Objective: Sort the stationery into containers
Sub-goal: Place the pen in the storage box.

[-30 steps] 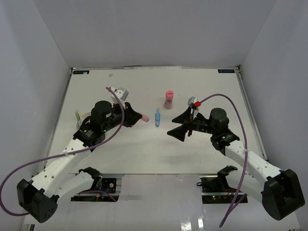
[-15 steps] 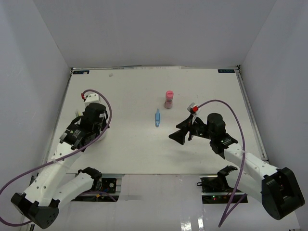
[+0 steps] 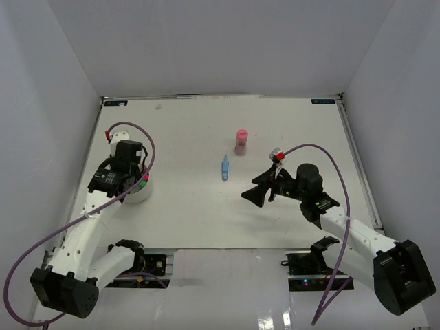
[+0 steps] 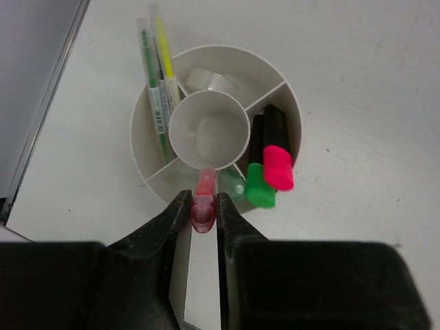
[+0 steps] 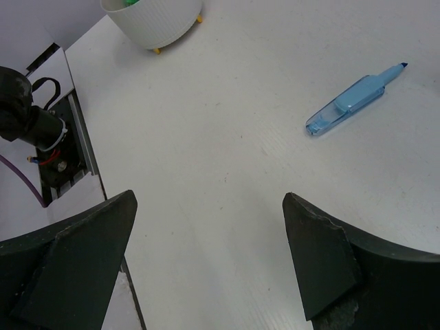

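pink highlighter [image 4: 205,183], pinched upright in the left gripper [image 4: 203,206], hangs over the 6 o'clock rim of the divided white organizer [image 4: 218,48], seemingly ready for release there, while the right gripper [image 5: 210,199], spread and empty, hovers with the blue pen [image 5: 354,100] at its 2 o'clock.

container [image 5: 155,24] cut by top edge, tape roll [image 4: 210,80] partly hidden

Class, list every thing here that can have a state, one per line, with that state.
Left gripper, shut on the translucent pink marker.
Right gripper, open, empty.
Container, upright, partly filled.
Blue pen, lying flat, untouched.
Pink cylinder, standing upright, untouched.
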